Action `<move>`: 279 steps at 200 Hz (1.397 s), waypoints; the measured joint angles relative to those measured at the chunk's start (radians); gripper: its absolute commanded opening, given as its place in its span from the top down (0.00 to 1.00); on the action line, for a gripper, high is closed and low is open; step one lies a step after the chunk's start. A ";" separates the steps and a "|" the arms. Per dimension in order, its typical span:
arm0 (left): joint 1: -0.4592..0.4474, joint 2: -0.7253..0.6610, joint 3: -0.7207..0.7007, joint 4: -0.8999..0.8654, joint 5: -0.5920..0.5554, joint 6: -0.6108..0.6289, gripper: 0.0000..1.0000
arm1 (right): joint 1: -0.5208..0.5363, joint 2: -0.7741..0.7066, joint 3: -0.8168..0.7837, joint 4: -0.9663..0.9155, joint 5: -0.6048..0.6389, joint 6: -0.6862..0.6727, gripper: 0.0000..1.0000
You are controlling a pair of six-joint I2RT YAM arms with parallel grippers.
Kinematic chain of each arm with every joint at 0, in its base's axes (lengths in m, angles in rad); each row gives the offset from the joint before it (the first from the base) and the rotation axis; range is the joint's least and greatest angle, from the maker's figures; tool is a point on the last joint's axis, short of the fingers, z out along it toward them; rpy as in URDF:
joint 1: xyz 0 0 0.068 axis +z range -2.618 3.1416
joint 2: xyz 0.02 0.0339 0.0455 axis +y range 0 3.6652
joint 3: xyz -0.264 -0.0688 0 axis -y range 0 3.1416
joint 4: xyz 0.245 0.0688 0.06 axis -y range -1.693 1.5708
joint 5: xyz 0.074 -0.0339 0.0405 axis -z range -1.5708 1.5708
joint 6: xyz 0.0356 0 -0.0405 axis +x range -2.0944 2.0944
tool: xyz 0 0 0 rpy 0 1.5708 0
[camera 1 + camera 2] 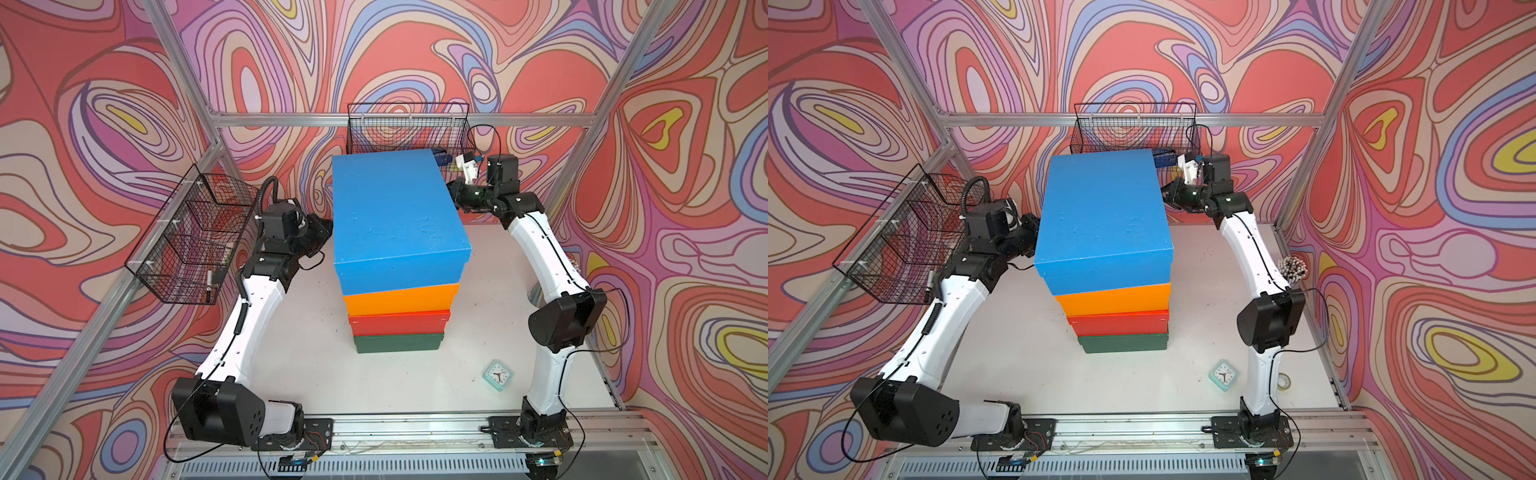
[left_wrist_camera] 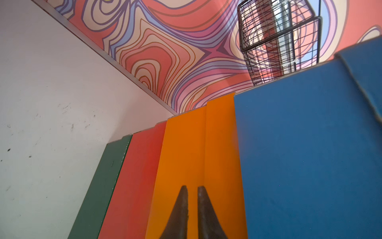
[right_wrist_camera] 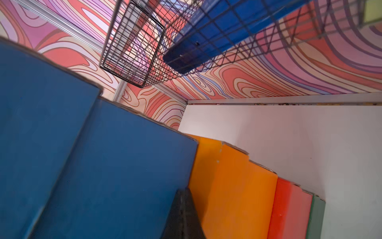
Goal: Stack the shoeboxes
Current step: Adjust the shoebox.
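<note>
Between left tool (image 2: 192, 187), nearly together, and right tool (image 3: 183, 191) — together — stand stacked shoeboxes (image 1: 399, 216).

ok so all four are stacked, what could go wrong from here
1. The left gripper sits close by the orange box and the right gripper by the blue box; a sideways pull-out could shove the tall stack.
2. The box edges look stepped, not flush, in the wrist views, so a nudge may slide the top ones.
</note>
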 measured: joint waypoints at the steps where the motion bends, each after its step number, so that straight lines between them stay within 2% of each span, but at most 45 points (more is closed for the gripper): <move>1: 0.000 0.002 0.001 0.000 0.000 0.000 0.87 | 0.000 -0.001 -0.002 0.003 0.000 0.000 0.98; 68: 0.000 0.216 0.205 0.028 0.015 -0.002 0.88 | 0.000 -0.111 -0.138 0.022 0.076 -0.029 0.98; 144: 0.000 0.296 0.354 0.023 0.019 -0.002 0.88 | 0.000 -0.122 -0.164 -0.007 0.105 -0.043 0.98; 279: -0.005 0.377 0.433 0.028 0.061 -0.040 0.88 | 0.000 -0.122 -0.164 -0.012 0.105 -0.034 0.98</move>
